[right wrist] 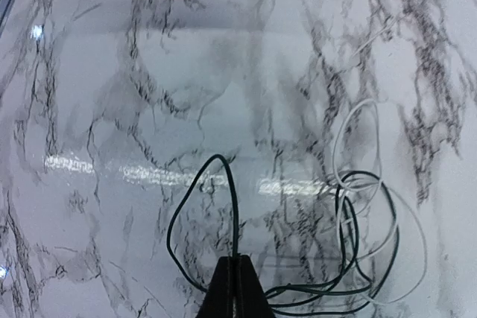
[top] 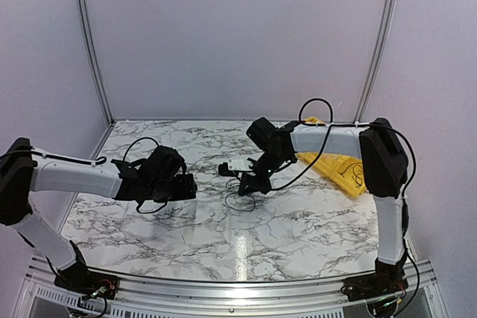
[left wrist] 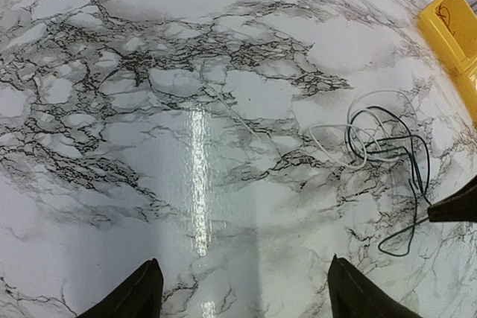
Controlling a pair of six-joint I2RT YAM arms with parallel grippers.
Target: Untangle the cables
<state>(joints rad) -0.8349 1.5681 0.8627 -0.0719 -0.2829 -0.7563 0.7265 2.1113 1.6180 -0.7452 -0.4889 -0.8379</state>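
Observation:
The cables (top: 240, 200) are a small tangle of thin dark and white wires on the marble table's middle. My right gripper (top: 246, 186) is down at the tangle. In the right wrist view it (right wrist: 235, 260) is shut on a dark cable (right wrist: 232, 214) that loops up from its tips. More dark loops and a white wire (right wrist: 356, 139) lie to the right. My left gripper (top: 185, 186) is open and empty, left of the tangle and apart from it. In the left wrist view its fingertips (left wrist: 141, 292) are spread wide and the tangle (left wrist: 381, 143) lies at the far right.
A yellow bin lies at the back right of the table, behind my right arm, and shows in the left wrist view (left wrist: 447, 24). A tip of the right gripper (left wrist: 456, 205) shows at the right edge of the left wrist view.

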